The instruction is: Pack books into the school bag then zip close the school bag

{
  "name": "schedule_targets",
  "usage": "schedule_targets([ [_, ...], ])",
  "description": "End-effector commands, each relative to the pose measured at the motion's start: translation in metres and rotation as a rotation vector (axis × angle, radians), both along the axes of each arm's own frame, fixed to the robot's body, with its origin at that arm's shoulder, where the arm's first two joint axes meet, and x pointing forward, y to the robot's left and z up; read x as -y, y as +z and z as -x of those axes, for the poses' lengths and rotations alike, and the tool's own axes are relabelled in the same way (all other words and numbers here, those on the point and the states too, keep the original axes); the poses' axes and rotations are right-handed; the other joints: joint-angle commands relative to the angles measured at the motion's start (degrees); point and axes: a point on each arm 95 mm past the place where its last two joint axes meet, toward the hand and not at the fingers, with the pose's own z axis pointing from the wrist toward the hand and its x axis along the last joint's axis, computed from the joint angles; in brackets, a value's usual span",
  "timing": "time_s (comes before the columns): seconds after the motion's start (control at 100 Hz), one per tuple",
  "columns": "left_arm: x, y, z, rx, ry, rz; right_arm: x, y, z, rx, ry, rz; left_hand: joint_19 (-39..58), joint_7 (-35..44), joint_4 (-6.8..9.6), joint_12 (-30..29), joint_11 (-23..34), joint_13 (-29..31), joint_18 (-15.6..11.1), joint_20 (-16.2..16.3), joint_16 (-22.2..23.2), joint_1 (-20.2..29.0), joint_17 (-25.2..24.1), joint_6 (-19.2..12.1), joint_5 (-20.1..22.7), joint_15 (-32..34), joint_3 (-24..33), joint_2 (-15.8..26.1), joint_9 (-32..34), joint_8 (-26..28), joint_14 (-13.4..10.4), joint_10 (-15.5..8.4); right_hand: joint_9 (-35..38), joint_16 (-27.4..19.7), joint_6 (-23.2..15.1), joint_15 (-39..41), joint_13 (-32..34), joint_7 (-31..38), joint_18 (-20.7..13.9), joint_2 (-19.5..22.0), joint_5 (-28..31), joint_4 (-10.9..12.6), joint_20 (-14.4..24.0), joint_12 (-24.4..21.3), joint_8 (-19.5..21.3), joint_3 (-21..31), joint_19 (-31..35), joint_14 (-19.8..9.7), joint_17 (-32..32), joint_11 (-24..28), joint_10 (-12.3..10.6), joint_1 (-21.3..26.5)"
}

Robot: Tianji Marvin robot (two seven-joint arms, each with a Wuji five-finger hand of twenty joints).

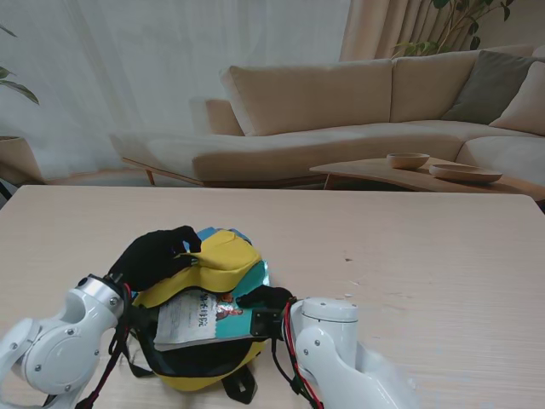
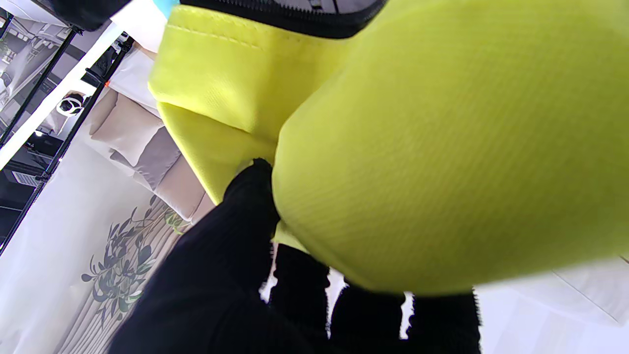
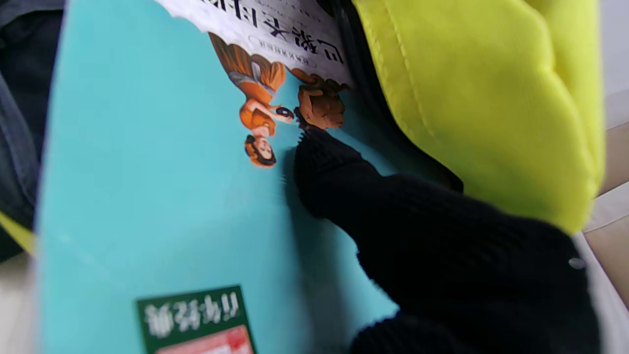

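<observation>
The yellow school bag [image 1: 223,266] is lying on the tabletop [image 1: 409,256] in the lower left-centre of the stand frame, its mouth gaping toward the bottom edge. The left hand [image 1: 153,256] is gripping the bag's upper flap, black-gloved fingers [image 2: 255,196] curling into the yellow fabric [image 2: 442,147] and holding it up. A teal-covered book [image 1: 209,317] is sitting partway inside the opening, slightly tilted. The right hand [image 1: 266,298] is pressing on the book's right edge, one finger [image 3: 334,167] lying flat on the cover [image 3: 147,172]; I cannot tell whether it is actually clasping the book.
</observation>
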Motion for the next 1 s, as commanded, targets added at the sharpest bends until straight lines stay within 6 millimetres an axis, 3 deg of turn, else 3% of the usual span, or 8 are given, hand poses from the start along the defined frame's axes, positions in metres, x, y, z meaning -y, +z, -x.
schedule_targets([
  [0.0,0.006,0.003,0.005,-0.005,-0.018,0.009,-0.015,0.007,-0.001,0.008,0.013,-0.051,2.5,11.8,-0.66,-0.1,2.7,0.9,2.2,1.3,-0.2,3.4,-0.5,-3.9,1.2,1.2,5.3,3.5,1.6,5.6,0.4,-2.5,0.2,-0.5,-8.7,0.1,4.4,13.0,0.3,8.1,6.2,0.1,-0.8,-0.6,1.3,6.2,0.4,0.5,1.5,0.7,0.5,6.3],
  [0.63,0.01,-0.001,0.018,0.003,-0.032,-0.005,-0.048,0.007,-0.032,0.008,-0.174,0.019,2.5,11.8,-0.58,-0.1,2.8,0.6,2.2,1.2,-0.1,3.3,-0.8,-3.9,1.2,1.1,5.3,3.5,1.6,5.6,0.5,-2.5,-2.0,-0.9,-9.6,-1.5,2.4,15.7,-2.2,9.9,3.2,-0.7,-2.5,-0.6,-2.1,4.8,-1.2,-1.2,0.0,1.2,-0.8,6.1],
  [0.78,0.01,-0.001,0.017,0.001,-0.04,-0.011,-0.054,0.007,-0.032,0.018,-0.178,0.047,2.4,11.8,-0.54,0.0,2.8,0.5,2.1,1.1,-0.1,3.4,-0.9,-3.9,1.2,1.1,5.3,3.5,1.5,5.6,0.4,-2.5,-3.1,-2.3,-8.8,-6.9,0.6,16.6,-3.3,10.5,1.1,-0.4,-4.0,-1.1,-7.8,4.4,-4.3,-1.5,-1.7,-2.5,-0.7,5.7],
  [0.99,0.014,-0.002,0.015,-0.012,-0.059,-0.02,-0.062,0.007,-0.03,0.025,-0.173,0.054,2.5,11.8,-0.54,0.0,2.8,0.5,2.1,1.1,0.0,3.3,-0.9,-3.9,1.2,1.1,5.2,3.5,1.5,5.6,0.4,-2.6,-4.3,-4.2,-5.8,-14.4,-1.3,12.5,-4.5,10.9,-1.5,0.5,-6.6,-1.7,-16.9,4.1,-8.9,-1.9,-3.9,-8.9,0.0,4.8],
])
